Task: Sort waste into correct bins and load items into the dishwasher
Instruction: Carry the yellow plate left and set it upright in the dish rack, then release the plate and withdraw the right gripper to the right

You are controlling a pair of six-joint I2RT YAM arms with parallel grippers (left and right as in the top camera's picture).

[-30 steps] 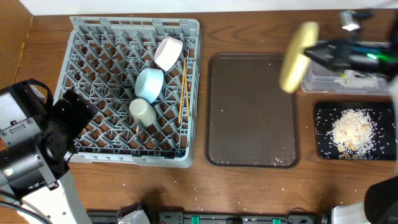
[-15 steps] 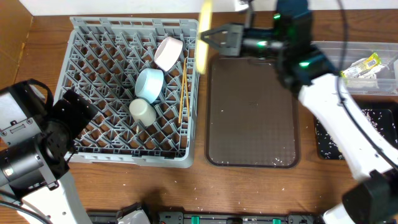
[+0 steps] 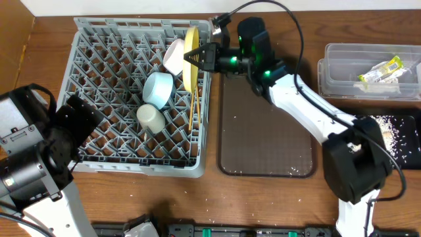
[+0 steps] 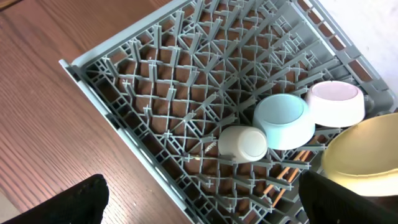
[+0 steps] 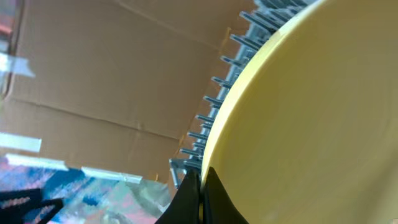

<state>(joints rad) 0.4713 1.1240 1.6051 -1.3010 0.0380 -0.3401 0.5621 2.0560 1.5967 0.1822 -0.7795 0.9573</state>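
Observation:
My right gripper (image 3: 205, 58) is shut on the rim of the yellow plate (image 3: 191, 59) and holds it on edge over the right side of the grey dish rack (image 3: 99, 39). The plate fills the right wrist view (image 5: 311, 124) with the jaws (image 5: 200, 186) pinching its edge. In the rack lie the pink bowl (image 3: 177, 55), the light blue bowl (image 3: 158, 89), the small pale cup (image 3: 150, 117) and the wooden chopsticks (image 3: 194, 108). My left gripper (image 4: 205, 199) is open and empty over the rack's near-left corner. The clear tub (image 3: 342, 72) holds the green-yellow wrapper (image 3: 380, 70).
The dark brown serving tray (image 3: 266, 125) lies between rack and bins. The black bin with rice scraps (image 3: 391, 131) is at the right, partly behind my right arm. Rice grains are scattered in the black bin. Cardboard stands at the far left.
My right arm has swung left from the bins, across the brown tray, carrying the yellow plate to the rack's right side. The left arm has not moved.

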